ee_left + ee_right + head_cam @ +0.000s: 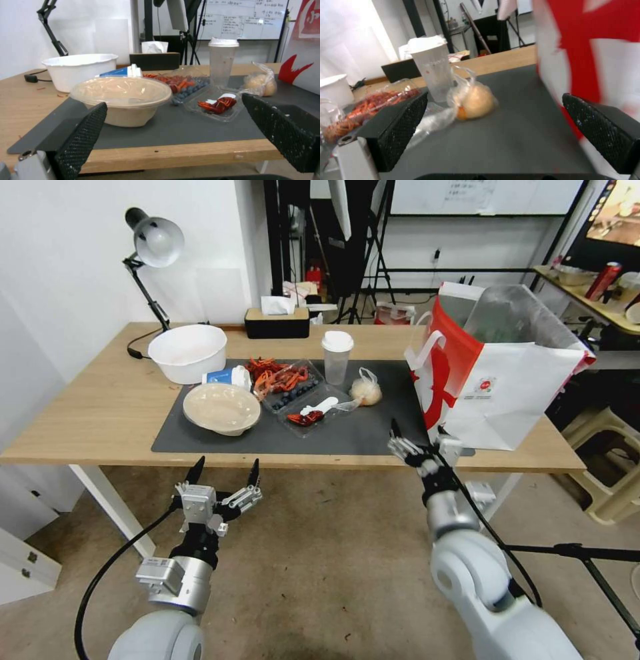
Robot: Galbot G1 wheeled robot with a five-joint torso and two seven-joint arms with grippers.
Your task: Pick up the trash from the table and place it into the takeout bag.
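Observation:
On the table [100, 413], trash lies on the dark mat: a beige disposable bowl [221, 409] [121, 100], a blue-and-white paper cup [227, 377] on its side, clear trays of red shells and blueberries [287, 380], a white-lidded cup [337, 357] [431, 72] and a knotted clear bag [365, 391] [475, 101]. The takeout bag [507, 387] stands open at the mat's right end. My left gripper [225, 471] hangs open above the table's front edge, facing the bowl. My right gripper [418, 437] is open over the front edge, between the knotted bag and the takeout bag.
A large white bowl [188, 352], a desk lamp [155, 243] and a black tissue box [277, 321] stand at the back of the table. Stools [603, 467] sit to the right. A tripod leg [573, 551] crosses the floor by my right arm.

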